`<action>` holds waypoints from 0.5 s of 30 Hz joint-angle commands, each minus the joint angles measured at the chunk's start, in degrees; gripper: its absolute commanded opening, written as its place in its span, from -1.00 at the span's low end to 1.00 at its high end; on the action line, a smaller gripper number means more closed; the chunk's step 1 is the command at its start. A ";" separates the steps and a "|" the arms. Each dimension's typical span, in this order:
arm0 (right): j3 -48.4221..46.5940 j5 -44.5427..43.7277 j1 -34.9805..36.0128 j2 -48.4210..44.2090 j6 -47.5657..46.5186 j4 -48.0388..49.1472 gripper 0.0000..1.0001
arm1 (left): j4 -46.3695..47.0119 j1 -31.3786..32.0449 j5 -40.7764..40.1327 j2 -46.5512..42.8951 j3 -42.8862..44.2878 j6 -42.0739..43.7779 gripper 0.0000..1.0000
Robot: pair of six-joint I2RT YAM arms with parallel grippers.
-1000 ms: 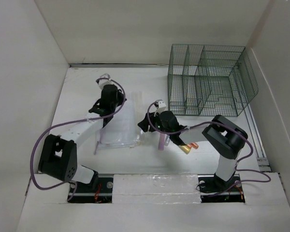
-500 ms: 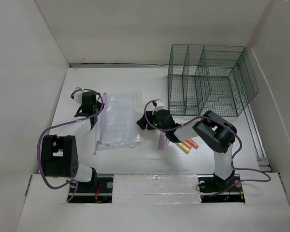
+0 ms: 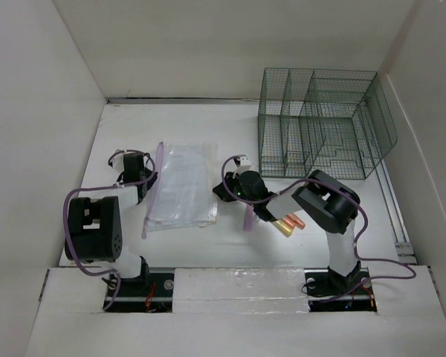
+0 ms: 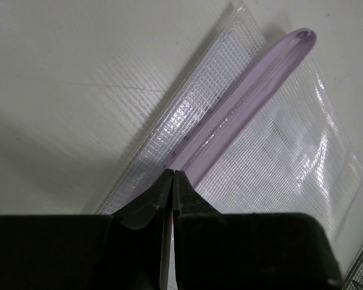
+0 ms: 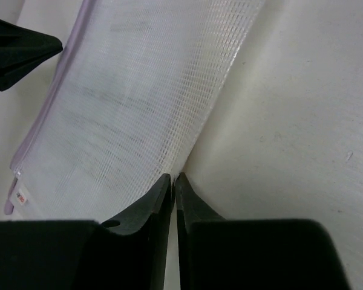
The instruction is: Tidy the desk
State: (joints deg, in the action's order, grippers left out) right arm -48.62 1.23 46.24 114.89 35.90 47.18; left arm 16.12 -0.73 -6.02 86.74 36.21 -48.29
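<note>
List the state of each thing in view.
pouch: lying flat on the desk, gripped at both long edges.
left gripper: shut on the pouch's zipper edge.
right gripper: shut on the pouch's other edge.
rack: standing upright.
markers: lying down, partly hidden.
purple stick: lying flat.

Clear mesh pouch [image 4: 290, 157] between tight jaws

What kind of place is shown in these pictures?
Likely a robot test cell: a white desk boxed in by white walls, a left arm and right arm bolted at its near edge, a green wire organizer.
</note>
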 commanded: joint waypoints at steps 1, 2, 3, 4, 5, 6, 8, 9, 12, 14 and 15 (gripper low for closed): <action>0.63 -0.88 0.61 -0.72 0.05 3.97 -0.77 | 3.39 0.03 1.54 -0.69 -1.14 0.66 -1.00; 0.72 -0.88 0.61 -1.07 -0.13 3.97 -0.86 | 3.57 0.03 1.71 -1.04 -1.31 0.74 -1.00; 0.81 -0.88 0.61 -1.42 -0.39 3.89 -1.00 | 3.92 0.03 1.80 -1.22 -1.66 0.66 -1.00; 0.90 -2.54 0.61 -1.95 -0.91 3.71 -1.00 | 4.01 0.03 1.80 -1.40 -1.84 0.74 -1.00; 1.16 -2.90 0.61 -3.69 -1.44 3.36 -1.00 | 3.92 0.03 1.72 -2.44 -1.93 0.83 -1.00; 1.07 -3.86 1.13 -6.15 -3.80 0.14 -1.00 | 3.92 0.03 1.28 -4.37 -2.62 0.57 -1.00; 0.72 -4.14 1.13 -9.41 -4.78 -1.89 -1.00 | 3.92 0.64 0.75 -7.53 -2.90 0.48 -1.00; 0.29 -4.31 1.13 -11.60 -6.09 -3.83 -1.00 | 3.66 1.78 0.40 -9.46 -3.24 0.31 -1.00; -2.87 -7.11 3.06 -21.44 -13.73 -13.93 -1.00 | 3.39 2.31 1.88 -17.55 -2.72 -0.40 -1.00; -7.25 -9.58 3.68 -26.10 -19.45 -23.24 -1.00 | 3.48 2.31 4.26 -24.12 -2.46 -1.19 -0.93; -8.84 -10.45 3.68 -30.21 -20.68 -26.14 -1.00 | 3.39 2.31 4.79 -26.68 -2.37 -1.28 -0.86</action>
State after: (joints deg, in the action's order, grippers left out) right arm -50.74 -4.99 48.86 93.32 23.92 28.95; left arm 17.32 1.58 -3.20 67.55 32.75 -48.73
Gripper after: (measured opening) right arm 0.009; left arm 0.053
